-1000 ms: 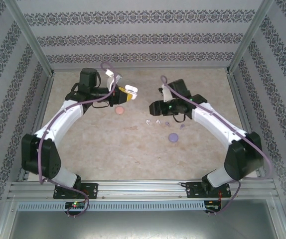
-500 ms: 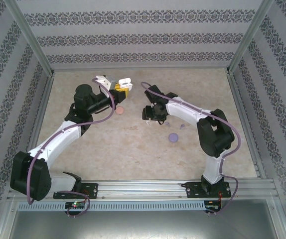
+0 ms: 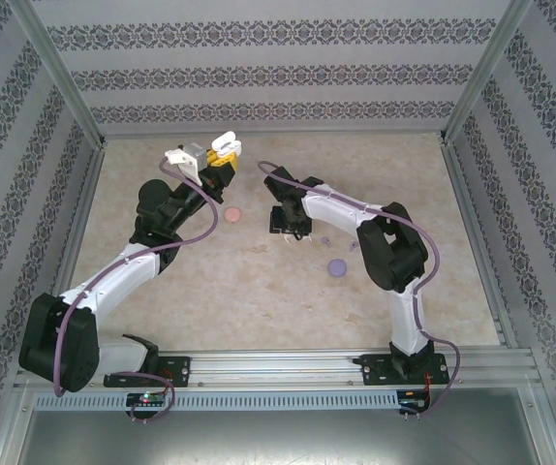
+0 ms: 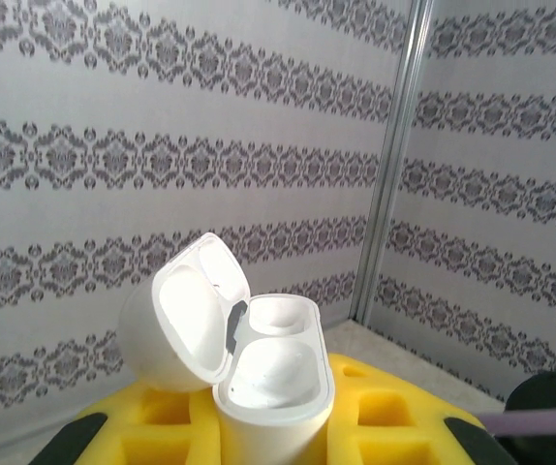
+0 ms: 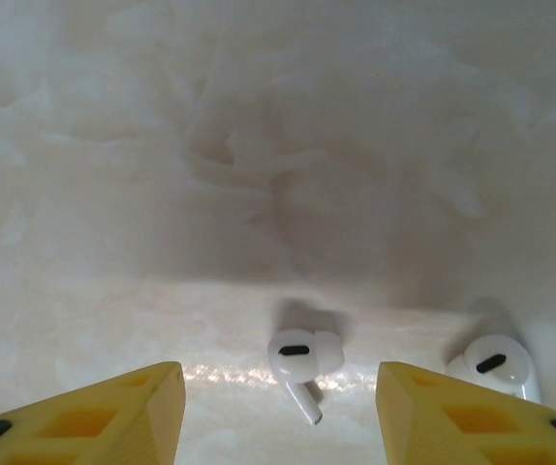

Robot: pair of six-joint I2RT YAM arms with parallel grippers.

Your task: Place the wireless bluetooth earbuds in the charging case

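Note:
My left gripper (image 3: 222,153) is raised near the back of the table and shut on a white charging case (image 4: 276,383). The case stands upright between the yellow fingers (image 4: 394,407), its lid (image 4: 186,315) hinged open to the left and both wells empty. My right gripper (image 5: 280,387) points down at the table, open. A white earbud (image 5: 302,360) lies on the surface between its yellow fingertips (image 5: 133,412), touching neither. A second white earbud (image 5: 496,366) lies just outside the right finger. In the top view the right gripper (image 3: 291,229) hovers over these earbuds.
A round pink case (image 3: 231,214) lies on the table between the two grippers. A round purple case (image 3: 336,266) sits nearer the front, with small pale purple earbuds (image 3: 324,240) beside the right arm. Patterned walls and metal posts enclose the table.
The left arm has swung the open case up and toward the back. The right arm has moved left and down over the white earbuds, its jaws narrowing a little.

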